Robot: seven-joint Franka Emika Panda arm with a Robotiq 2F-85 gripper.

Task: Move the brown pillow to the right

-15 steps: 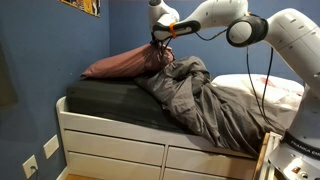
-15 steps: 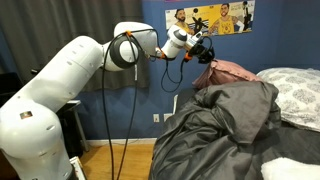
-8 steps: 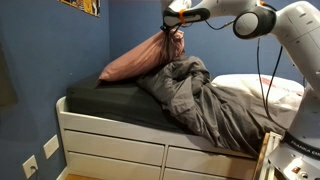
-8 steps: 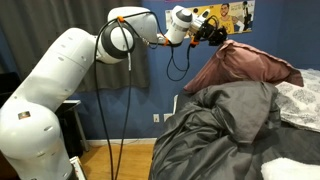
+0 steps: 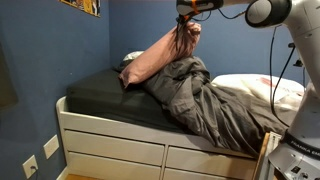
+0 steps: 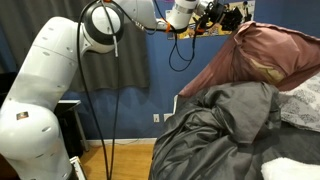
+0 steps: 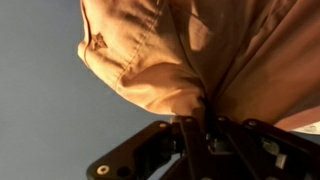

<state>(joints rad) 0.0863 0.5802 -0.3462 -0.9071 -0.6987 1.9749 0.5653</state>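
Lifted higher and further frame-right than before, brown pillow (image 5: 153, 60) hangs top centre; lower end rests beside grey duvet (image 5: 200, 98). Gripper (image 5: 186, 21) clamped tight on its bunched corner.

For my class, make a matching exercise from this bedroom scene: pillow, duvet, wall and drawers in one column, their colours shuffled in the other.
Things:
1. pillow
2. duvet
3. wall
4. drawers

Colours:
a. white
b. blue
c. reddish-brown
d. grey

Pairs: 1-c, 2-d, 3-b, 4-a
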